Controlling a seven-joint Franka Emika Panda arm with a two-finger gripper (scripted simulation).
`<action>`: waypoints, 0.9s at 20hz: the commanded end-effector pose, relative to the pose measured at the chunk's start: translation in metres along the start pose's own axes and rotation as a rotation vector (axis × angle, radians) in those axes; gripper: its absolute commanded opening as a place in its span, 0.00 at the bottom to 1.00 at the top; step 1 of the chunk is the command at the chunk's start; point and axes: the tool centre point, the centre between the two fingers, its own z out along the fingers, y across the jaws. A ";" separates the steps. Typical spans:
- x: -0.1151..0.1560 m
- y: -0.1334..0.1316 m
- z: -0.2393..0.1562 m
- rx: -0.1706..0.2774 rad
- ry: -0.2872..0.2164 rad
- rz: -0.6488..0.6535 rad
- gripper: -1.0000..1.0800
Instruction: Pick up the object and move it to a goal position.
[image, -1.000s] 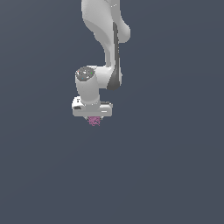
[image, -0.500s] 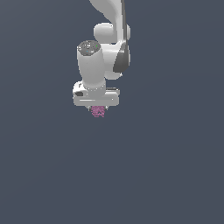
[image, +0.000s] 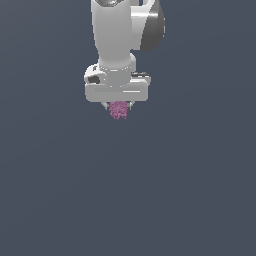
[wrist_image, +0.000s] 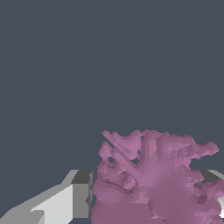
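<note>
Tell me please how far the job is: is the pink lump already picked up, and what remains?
Done: the pick-up. The pink lump hangs under the gripper, and the wrist view shows it between the fingers. In hand: it is held in the air. Left: bringing it to the goal; no goal marker is visible, so the remaining way cannot be judged.

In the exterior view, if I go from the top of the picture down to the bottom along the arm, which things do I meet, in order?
White arm → gripper below its wide white body → pink-purple lump held between the fingers and hanging under them → plain dark grey background with nothing else on it.
</note>
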 end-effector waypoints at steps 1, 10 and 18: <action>0.002 -0.009 -0.026 0.000 -0.002 0.000 0.00; 0.013 -0.038 -0.117 0.000 -0.002 0.000 0.00; 0.022 -0.056 -0.173 0.002 -0.002 0.000 0.00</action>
